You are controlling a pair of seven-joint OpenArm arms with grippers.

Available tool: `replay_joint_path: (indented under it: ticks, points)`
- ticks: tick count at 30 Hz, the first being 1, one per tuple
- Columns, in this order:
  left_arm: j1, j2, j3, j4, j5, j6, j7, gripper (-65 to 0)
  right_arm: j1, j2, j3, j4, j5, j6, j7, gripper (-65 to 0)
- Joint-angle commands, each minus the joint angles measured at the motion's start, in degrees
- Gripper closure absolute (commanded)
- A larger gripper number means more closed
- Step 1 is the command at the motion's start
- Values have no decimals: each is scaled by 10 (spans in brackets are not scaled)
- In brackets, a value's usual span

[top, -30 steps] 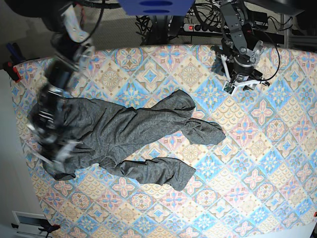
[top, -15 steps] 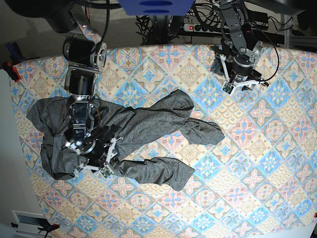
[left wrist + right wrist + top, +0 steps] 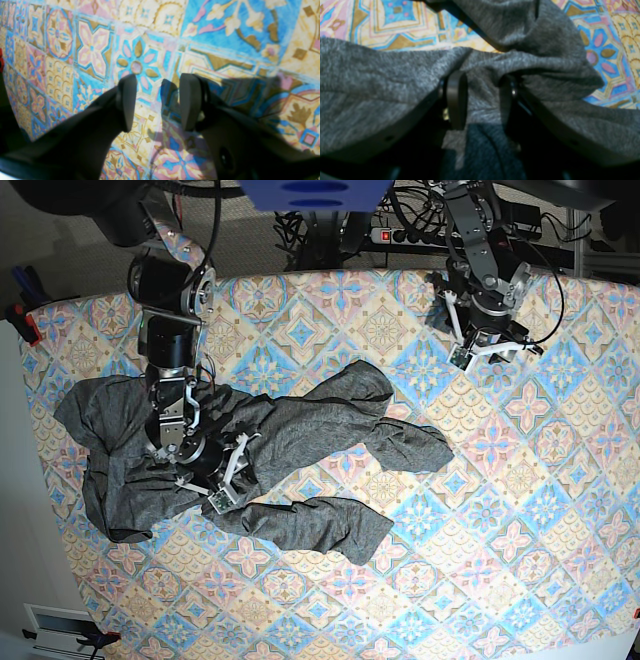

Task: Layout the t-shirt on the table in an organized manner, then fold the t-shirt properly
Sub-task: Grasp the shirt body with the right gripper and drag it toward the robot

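Observation:
The dark grey t-shirt [image 3: 300,430] lies wrinkled and bunched on the left half of the table [image 3: 520,530]. Its left part is spread wide and two long folds reach right. My right gripper [image 3: 228,485] sits low on the shirt's lower middle. In the right wrist view the t-shirt [image 3: 382,75] fills the frame, and the right gripper [image 3: 482,100] is open with a ridge of cloth lying between its fingers. My left gripper [image 3: 490,352] hovers at the far right of the table, well away from the shirt. In the left wrist view the left gripper [image 3: 158,102] is open over bare tablecloth [image 3: 92,50].
A power strip and cables [image 3: 400,235] lie behind the table's far edge. A red clamp [image 3: 28,325] sits at the table's left edge. A blue object [image 3: 315,192] hangs at the top centre. Patterned cloth shows bare to the right of and in front of the shirt.
My right arm swung from the shirt's left edge to its lower middle. The shirt's left part lies much as it did before. The left arm has not moved.

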Motion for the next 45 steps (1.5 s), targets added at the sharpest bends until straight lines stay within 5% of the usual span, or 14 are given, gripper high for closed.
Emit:
replay_joint_path:
  ticks: [1, 8, 14, 21, 29, 45]
  points:
    - [-2, -1, 1, 9, -3, 5, -4, -271, 13, 2, -1, 5, -2, 4, 3, -206]
    - [0, -1, 1, 9, -3, 5, -4, -271, 13, 3, 0, 7, -2, 4, -1, 0]
    - [0, -1, 1, 9, -3, 5, -4, -271, 12, 4, 2, 98, -2, 4, -1, 0]
    - [-2, -1, 1, 9, -3, 5, -4, -271, 5, 2, 91, 269, -6, 4, -13, 0]
    - [-4, -1, 1, 9, -3, 5, -4, -271, -97, 0, 123, 444, -19, 4, -44, 0]
    - [-17, -1, 1, 9, -3, 5, -5, -271, -366, -98, 155, 677, -18, 5, -11, 0]
